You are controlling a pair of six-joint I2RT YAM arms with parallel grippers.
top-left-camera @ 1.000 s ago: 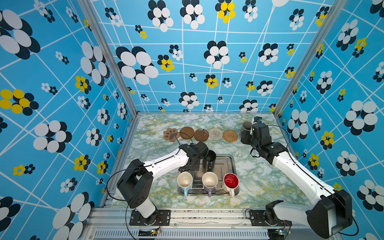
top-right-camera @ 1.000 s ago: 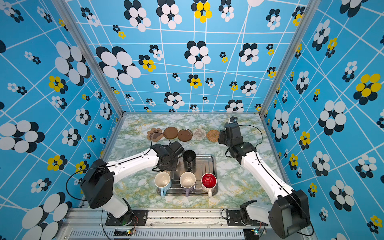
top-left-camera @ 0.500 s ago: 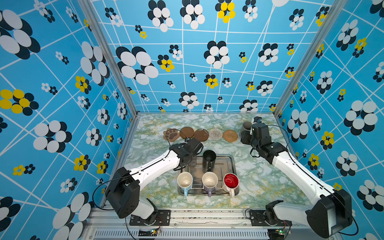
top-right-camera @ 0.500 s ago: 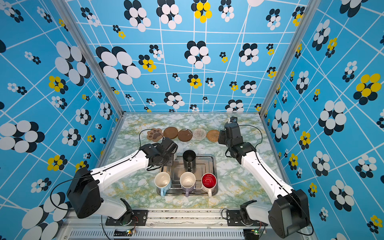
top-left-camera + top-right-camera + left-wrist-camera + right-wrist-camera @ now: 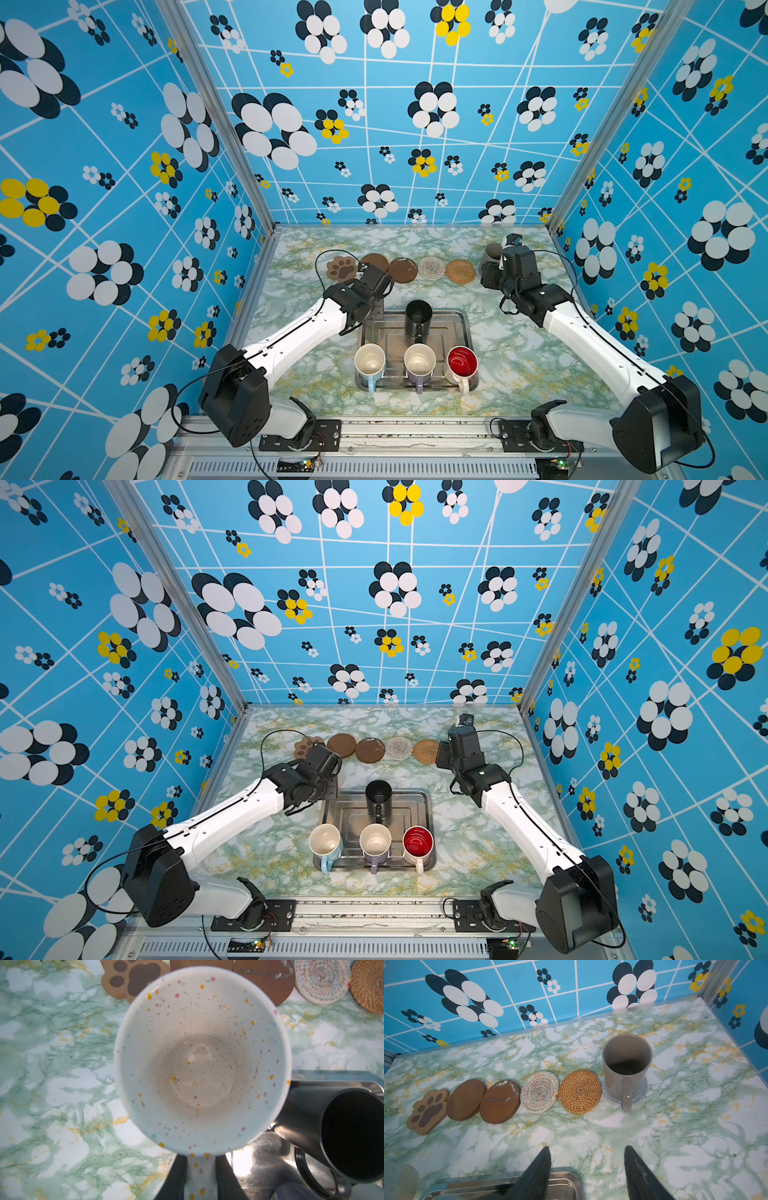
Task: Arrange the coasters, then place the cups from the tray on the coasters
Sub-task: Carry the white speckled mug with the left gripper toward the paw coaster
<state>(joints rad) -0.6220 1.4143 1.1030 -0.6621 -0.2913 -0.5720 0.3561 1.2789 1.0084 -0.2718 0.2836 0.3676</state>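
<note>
Showing speckled mug point(image 5: 199, 1059), white (pastel flecks), empty

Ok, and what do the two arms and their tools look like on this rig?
Both arms are alike: the left arm and right arm have smooth white links between bulky black joint housings, mounted on a metal rail. A thin black cable loops free near each wrist. The left tool and right tool have dark fingers, the right's visibly tapered. No markings are readable.

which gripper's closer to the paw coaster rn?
Left. The left gripper, shut on the handle of the speckled mug, hangs just beside the paw coaster; the right gripper stands open at the row's opposite end, by the grey-beige mug.
</note>
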